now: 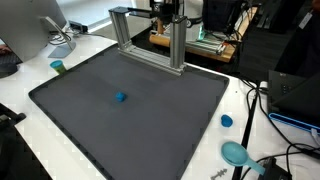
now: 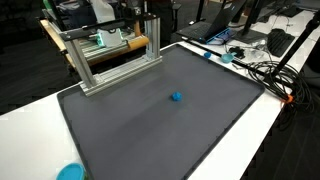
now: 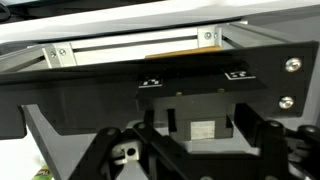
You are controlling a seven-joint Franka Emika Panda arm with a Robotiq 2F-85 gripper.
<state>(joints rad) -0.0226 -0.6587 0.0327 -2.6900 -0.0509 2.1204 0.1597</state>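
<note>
A small blue object lies near the middle of the dark grey mat in both exterior views [image 1: 120, 97] [image 2: 176, 97]. My gripper [image 1: 168, 12] is high at the back of the table, above the aluminium frame [image 1: 150, 50], far from the blue object. It also shows in an exterior view [image 2: 142, 12], partly cut off by the top edge. In the wrist view the gripper [image 3: 200, 165] fills the lower half, its dark finger links spread wide with a dark block between them. The frame's top bar [image 3: 130, 50] runs across above it.
The mat [image 1: 150, 130] covers most of a white table. A teal cup [image 1: 58, 67] stands at the mat's left corner. A blue cap [image 1: 227, 121] and a teal scoop [image 1: 236, 153] lie to its right. Cables [image 1: 265, 110] run along the right edge. Monitors and equipment stand behind.
</note>
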